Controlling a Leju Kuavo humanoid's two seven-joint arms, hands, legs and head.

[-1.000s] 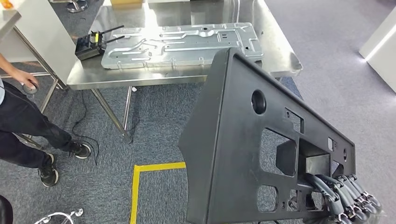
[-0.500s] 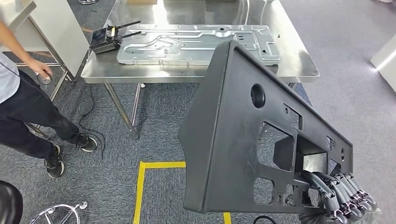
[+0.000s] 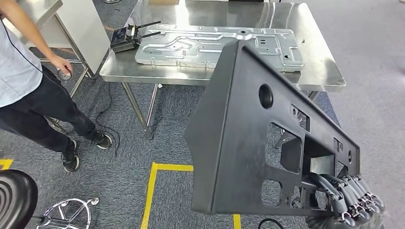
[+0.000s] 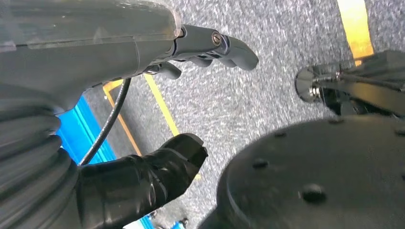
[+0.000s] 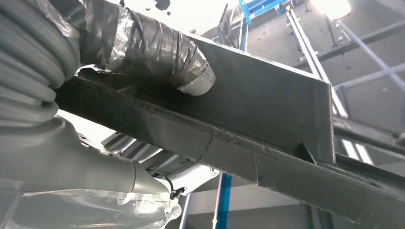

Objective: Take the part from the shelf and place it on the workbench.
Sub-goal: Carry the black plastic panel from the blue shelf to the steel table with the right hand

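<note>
A large black plastic part (image 3: pixel 239 133) with several cut-outs stands tilted in front of me, held up off the floor. My right hand (image 3: pixel 351 198) grips its lower right corner, fingers hooked through a cut-out. In the right wrist view the taped thumb (image 5: pixel 157 52) presses on the part's (image 5: pixel 267 109) edge. The steel workbench (image 3: pixel 325 71) lies ahead, beyond the part's top edge. My left hand (image 4: pixel 110 47) hangs over the carpet with its fingers apart, holding nothing.
A stamped metal panel (image 3: pixel 210 43) and a black device with antennas (image 3: pixel 123 39) lie on the workbench. A person (image 3: pixel 28 81) stands at the left beside a white cabinet (image 3: pixel 90 28). A black stool (image 3: pixel 14 195) is at lower left. Yellow floor tape (image 3: pixel 153 186) runs below the part.
The background has shifted: the workbench, person and floor tape slid to the right and the stool came further into view, so the camera moved. The part stays in my right hand.
</note>
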